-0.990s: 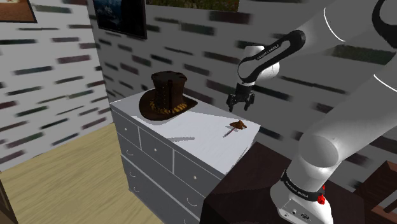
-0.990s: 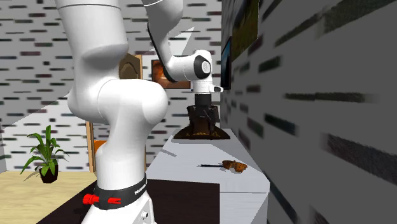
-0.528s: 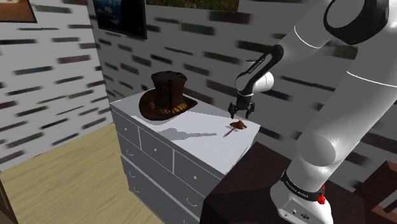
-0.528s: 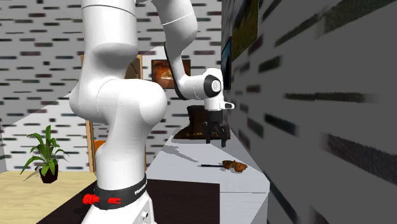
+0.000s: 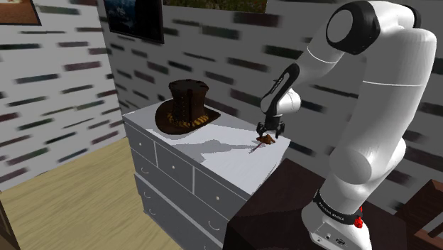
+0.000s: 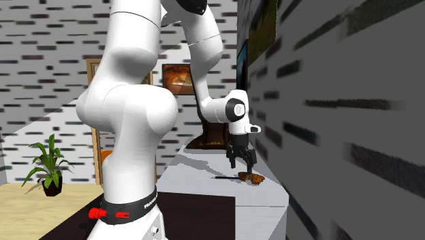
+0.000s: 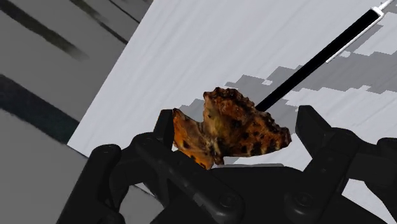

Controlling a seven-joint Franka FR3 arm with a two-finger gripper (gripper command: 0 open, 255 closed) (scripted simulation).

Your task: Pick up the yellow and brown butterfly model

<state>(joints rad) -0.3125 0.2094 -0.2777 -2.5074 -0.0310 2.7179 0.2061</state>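
One white counter [image 5: 213, 153] w/ drawers carries everything. Brown hat [image 5: 186, 106] sits toward its 10 o'clock end in shoulder view. Black gripper [image 5: 268, 132] hangs just above the counter's 3 o'clock corner, fingers spread apart, clasping nothing. Orange-brown butterfly model [image 7: 229, 127] lies on the counter right beneath the gripper. Thin black rod [image 7: 318, 60] sticks out from it, approx 8 o'clock in shoulder view.

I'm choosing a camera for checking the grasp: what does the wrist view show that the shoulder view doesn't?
Wrist view: the orange-brown butterfly model's mottled, scalloped wings sit between the black gripper's open fingers. Shoulder view: a brown top hat and grey drawer fronts. Both: the butterfly, gripper and white dresser top.
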